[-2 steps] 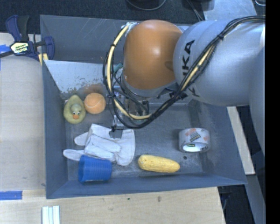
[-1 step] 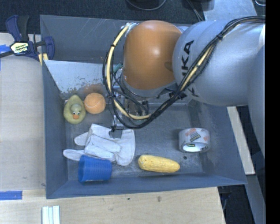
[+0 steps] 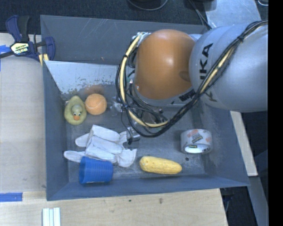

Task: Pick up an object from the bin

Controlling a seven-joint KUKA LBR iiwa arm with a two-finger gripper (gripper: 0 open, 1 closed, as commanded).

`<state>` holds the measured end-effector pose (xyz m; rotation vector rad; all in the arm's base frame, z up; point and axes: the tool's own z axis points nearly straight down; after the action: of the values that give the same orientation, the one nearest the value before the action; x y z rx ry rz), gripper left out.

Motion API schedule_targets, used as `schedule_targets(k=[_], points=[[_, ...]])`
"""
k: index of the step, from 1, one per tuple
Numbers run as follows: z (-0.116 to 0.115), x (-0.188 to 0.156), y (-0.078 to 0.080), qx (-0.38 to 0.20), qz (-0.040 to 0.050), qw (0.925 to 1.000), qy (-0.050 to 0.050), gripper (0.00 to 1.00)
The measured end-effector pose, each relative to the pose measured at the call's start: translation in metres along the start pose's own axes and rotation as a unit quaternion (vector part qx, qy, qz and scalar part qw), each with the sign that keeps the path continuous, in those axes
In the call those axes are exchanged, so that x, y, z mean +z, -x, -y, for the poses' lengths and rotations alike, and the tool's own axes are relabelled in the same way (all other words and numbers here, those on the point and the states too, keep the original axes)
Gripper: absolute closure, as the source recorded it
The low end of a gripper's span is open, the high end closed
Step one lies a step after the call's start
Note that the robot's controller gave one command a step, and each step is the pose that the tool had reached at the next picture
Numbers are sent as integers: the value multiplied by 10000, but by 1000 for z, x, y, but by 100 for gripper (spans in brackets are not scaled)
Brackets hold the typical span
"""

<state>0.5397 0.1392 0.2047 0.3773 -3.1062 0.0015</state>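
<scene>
1. Pincer (image 3: 131,137) tip shows below the arm's orange cover (image 3: 162,62) and its cable loops. It sits low in the grey bin (image 3: 132,188), at the right edge of a crumpled white cloth (image 3: 104,144).
2. Opening of the pincer: cannot tell, as the wrist hides it. Nothing is seen in its hold.
3. Likely target, by judgement: the white cloth. It lies toward the bin's lower left, touching a blue cup (image 3: 95,170) on its side and just beside a yellow corn cob (image 3: 160,165).
4. Well apart from the pincer: tape roll (image 3: 196,141), rubber duck (image 3: 75,111), orange ball (image 3: 95,104).
5. Advice: take a raised fold of the cloth, close fully and lift straight. Keep clear of cup and cob so neither is dragged.
</scene>
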Motion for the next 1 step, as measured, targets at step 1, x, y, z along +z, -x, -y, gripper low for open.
schedule_targets(k=[1], points=[[7,2,4,-700,164,9974,-19,0]])
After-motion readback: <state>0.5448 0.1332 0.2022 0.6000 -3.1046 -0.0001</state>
